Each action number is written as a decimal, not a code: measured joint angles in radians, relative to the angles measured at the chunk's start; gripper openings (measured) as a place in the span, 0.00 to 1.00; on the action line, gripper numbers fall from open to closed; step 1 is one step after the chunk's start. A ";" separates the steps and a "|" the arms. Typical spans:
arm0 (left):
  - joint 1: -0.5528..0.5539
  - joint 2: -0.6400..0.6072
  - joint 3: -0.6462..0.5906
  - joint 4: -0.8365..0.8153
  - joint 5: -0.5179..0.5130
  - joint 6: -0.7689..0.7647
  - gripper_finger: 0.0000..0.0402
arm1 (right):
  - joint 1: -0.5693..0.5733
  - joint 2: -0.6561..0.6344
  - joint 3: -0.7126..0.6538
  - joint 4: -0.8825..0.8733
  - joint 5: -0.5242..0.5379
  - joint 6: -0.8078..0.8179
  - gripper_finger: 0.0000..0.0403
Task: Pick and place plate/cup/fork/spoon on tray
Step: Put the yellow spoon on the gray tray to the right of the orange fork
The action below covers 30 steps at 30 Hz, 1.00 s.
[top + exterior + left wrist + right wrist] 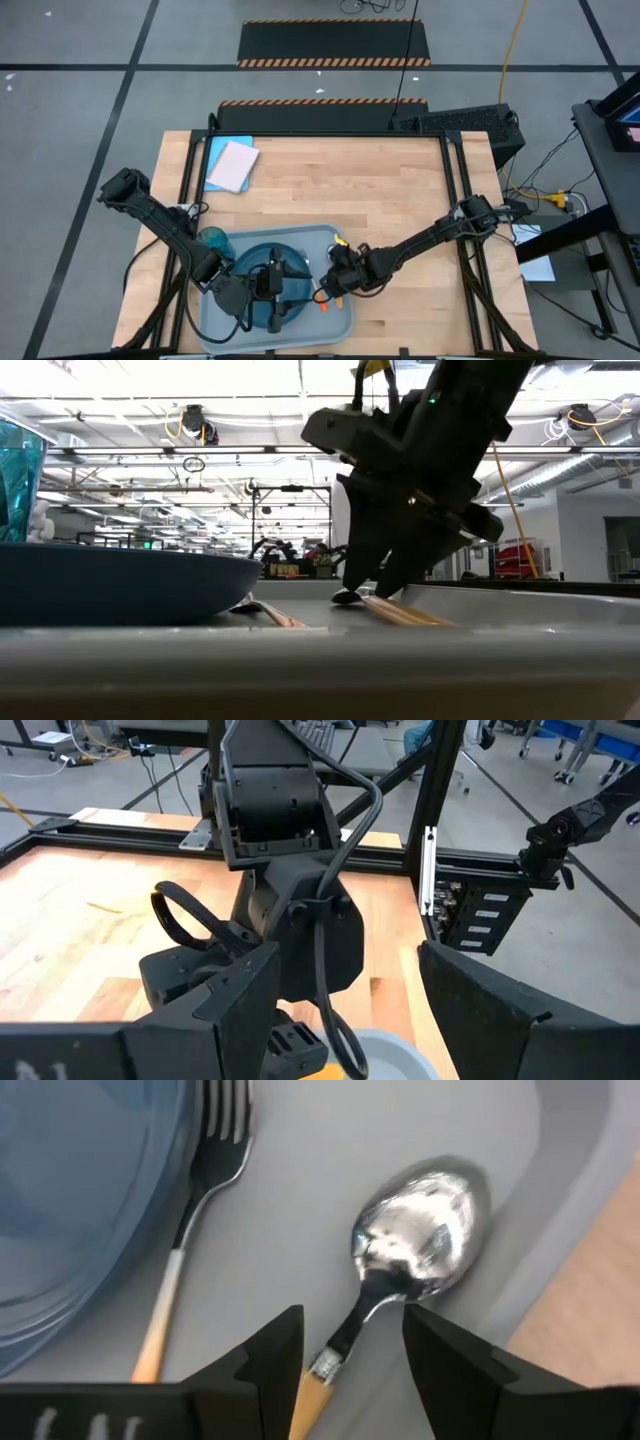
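Observation:
The pale grey-blue tray [215,325] lies at the table's near edge. The teal-blue plate [262,258] sits on its left half, and the cup [213,240] stands at the tray's far left corner. The spoon [425,1230] and the fork [215,1140] lie flat on the tray floor, right of the plate [80,1200]. My right gripper [352,1350] is open and low over the tray. Its fingers stand on either side of the spoon's neck [350,1325] without touching it. My left gripper [278,283] is open and empty above the plate.
A flat blue-and-pink rectangle [230,165] lies at the table's far left. Bare wood spreads over the table's middle and right [400,190]. The two grippers are close together over the tray. In the left wrist view the right arm [290,920] fills the middle.

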 joint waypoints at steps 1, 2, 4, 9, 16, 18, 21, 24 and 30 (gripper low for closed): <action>0.000 0.000 0.000 0.000 0.000 0.000 0.61 | -0.003 0.000 0.000 -0.002 0.000 -0.001 0.40; 0.000 0.000 0.000 0.000 0.000 0.000 0.61 | -0.005 0.000 0.000 -0.002 0.000 -0.001 0.38; 0.000 0.000 0.000 0.000 0.000 0.004 0.61 | -0.006 0.000 0.000 -0.002 0.000 -0.003 0.35; 0.000 0.000 0.000 0.000 0.000 0.004 0.61 | -0.005 0.000 -0.001 0.002 -0.028 -0.004 0.30; 0.000 0.000 0.000 0.000 0.000 0.014 0.61 | 0.004 0.000 -0.001 0.036 -0.030 0.012 0.31; 0.000 0.000 0.000 0.001 0.000 0.016 0.61 | 0.004 0.000 -0.001 0.039 -0.031 0.014 0.31; 0.000 0.000 0.000 0.001 0.000 0.016 0.61 | 0.003 0.000 -0.001 0.039 -0.031 0.021 0.31; 0.000 0.000 0.000 0.001 0.000 0.017 0.61 | -0.002 0.011 -0.001 0.042 -0.034 0.008 0.31; 0.000 0.000 0.000 0.003 0.000 0.020 0.61 | -0.009 0.073 0.004 0.078 -0.050 -0.017 0.31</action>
